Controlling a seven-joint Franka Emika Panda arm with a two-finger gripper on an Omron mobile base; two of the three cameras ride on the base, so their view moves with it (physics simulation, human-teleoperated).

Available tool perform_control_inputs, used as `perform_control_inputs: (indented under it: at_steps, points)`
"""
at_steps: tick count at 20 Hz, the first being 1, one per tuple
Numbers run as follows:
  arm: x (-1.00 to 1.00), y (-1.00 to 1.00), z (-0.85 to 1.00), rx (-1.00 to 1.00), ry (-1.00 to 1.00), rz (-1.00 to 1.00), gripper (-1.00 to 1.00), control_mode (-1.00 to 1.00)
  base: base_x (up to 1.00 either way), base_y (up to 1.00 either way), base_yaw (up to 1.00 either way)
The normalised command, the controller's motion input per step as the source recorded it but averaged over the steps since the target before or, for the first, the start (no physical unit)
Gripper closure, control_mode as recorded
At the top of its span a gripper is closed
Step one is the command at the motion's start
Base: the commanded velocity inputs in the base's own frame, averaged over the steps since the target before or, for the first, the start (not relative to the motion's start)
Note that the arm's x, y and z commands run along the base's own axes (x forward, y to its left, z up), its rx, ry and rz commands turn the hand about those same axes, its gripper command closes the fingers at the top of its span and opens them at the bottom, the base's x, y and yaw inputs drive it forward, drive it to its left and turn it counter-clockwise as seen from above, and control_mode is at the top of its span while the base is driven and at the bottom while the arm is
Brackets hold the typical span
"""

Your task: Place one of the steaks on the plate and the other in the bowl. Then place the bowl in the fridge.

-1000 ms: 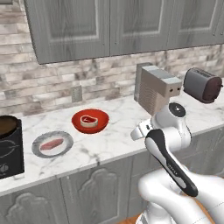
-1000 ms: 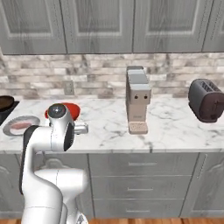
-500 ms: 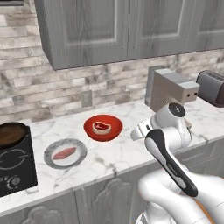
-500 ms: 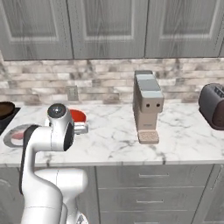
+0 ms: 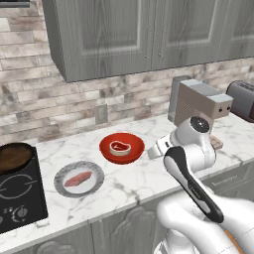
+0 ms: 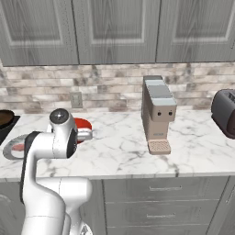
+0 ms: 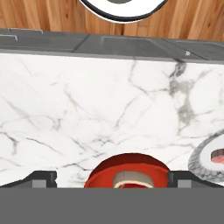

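The red bowl (image 5: 133, 141) sits on the marble counter and holds the rounder steak (image 5: 119, 147) with the pale fat rim. Left of it and nearer the front, the flat pink steak (image 5: 78, 179) lies on the grey plate (image 5: 61, 174). My gripper (image 5: 155, 148) hangs just right of the bowl, open and holding nothing. In the hand view its fingertips (image 7: 43, 178) stand wide on either side of the bowl (image 7: 103, 168), and the plate (image 7: 203, 162) shows at the right edge. From the right base view the bowl (image 6: 83, 125) peeks out behind my arm. The fridge is out of view.
A coffee machine (image 5: 198, 101) and a toaster (image 5: 243, 99) stand on the counter to the right. A stove with a dark pan (image 5: 15, 156) is at the left. Grey wall cupboards (image 5: 129, 34) hang above, with drawers (image 6: 160, 213) under the counter edge.
The whole scene has slid rightward in both base views, so the base has driven left along the counter. Arm pose and the open gripper stay the same; bowl and plate keep their places.
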Motion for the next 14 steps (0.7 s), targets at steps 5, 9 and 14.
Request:
perform_control_inputs:
  at_steps: [5,9,14]
  points:
    - [0.13,0.04,0.00,0.00,0.16,-0.22,-1.00,-1.00,0.00,0.00,0.00]
    - [0.28,0.00,0.00,0.09,0.14,-0.32,-1.00,-1.00,0.00,0.00,0.00]
    - [0.12,-0.12,-0.03,0.25,0.02,-0.13,-1.00,-1.00,0.00,0.00,0.00]
